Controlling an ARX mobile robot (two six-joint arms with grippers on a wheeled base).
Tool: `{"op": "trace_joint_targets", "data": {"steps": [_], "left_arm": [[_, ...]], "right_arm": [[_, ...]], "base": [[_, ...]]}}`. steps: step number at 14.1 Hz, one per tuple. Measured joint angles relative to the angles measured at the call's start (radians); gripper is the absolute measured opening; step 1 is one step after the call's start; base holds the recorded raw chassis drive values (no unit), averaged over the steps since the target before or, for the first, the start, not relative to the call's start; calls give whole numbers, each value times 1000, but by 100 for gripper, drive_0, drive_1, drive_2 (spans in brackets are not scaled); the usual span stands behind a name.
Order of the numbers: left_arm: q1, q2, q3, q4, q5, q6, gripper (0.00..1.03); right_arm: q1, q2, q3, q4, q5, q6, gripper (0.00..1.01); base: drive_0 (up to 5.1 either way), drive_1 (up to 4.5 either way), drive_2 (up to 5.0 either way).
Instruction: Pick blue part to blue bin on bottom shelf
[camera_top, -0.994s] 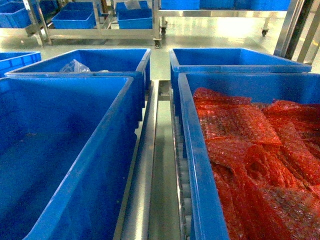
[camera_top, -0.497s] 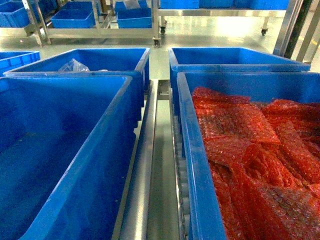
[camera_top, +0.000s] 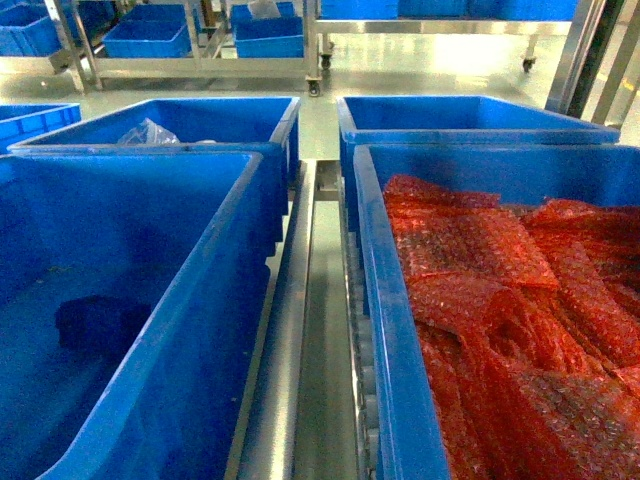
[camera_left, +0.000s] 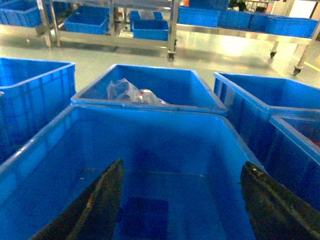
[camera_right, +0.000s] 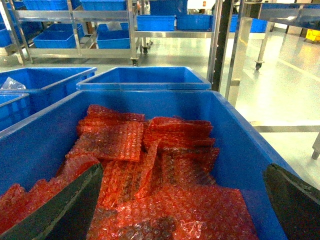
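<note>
The blue part (camera_top: 100, 325) lies as a dark-blue block on the floor of the blue bin (camera_top: 185, 370), the deep tote at the left of the head view. In the left wrist view the blue part (camera_left: 145, 217) rests on the floor of the blue bin (camera_left: 150, 140), below and between the two dark fingers. My left gripper (camera_left: 182, 200) hangs open above it and holds nothing. My right gripper (camera_right: 180, 200) stands open over red bubble wrap (camera_right: 150, 165). The bottom shelf (camera_top: 362, 385) shows its steel rails and white rollers between the bins. Neither gripper appears in the head view.
A like bin (camera_top: 385, 320) full of red bubble wrap stands at the right. Behind the blue bin is a bin (camera_top: 215, 112) with clear plastic bags (camera_top: 148, 132). A further blue bin (camera_top: 470, 115) sits back right. Steel racks (camera_top: 200, 65) with blue totes line the far floor.
The blue bin's floor was bare in the earlier head frames. Now the dark-blue part lies on it at the left.
</note>
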Motion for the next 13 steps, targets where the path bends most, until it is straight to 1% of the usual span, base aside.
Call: {"op": "trace_joint_targets", "data": {"steps": [1,2,3,4,5,6,7,8,9,10,13], "left_arm": [[23,-47,-34,5,19,43,55],[42,-92,-57,-5,40,62,40],[58,-140,-90,-29,61,73,24],[73,-180,-114,-50,74,74,9],[136,-228,-132,-78,148,76,2],[171,-270,-147,-100,153,76,2],[166,-309,-162,-127,166,77,2],[162,-346,-172,-156,168,77,2],[163,-405,-201,-156,167,77,2],[163,-433,-214,-192,167,77,2],[163,-540,-214,-282,167,77,2]], "right_arm": [[0,0,0,0,0,0,98],[0,0,0,0,0,0,98],[0,0,0,0,0,0,98],[0,0,0,0,0,0,98],[0,0,0,0,0,0,98],[0,0,0,0,0,0,98],[0,0,0,0,0,0,98],[0,0,0,0,0,0,98],[0,0,0,0,0,0,98],[0,0,0,0,0,0,98],[0,0,0,0,0,0,98]], "base": [[0,0,0],[0,0,0],[0,0,0],[0,0,0],[0,0,0],[0,0,0],[0,0,0],[0,0,0],[0,0,0],[0,0,0],[0,0,0]]}}
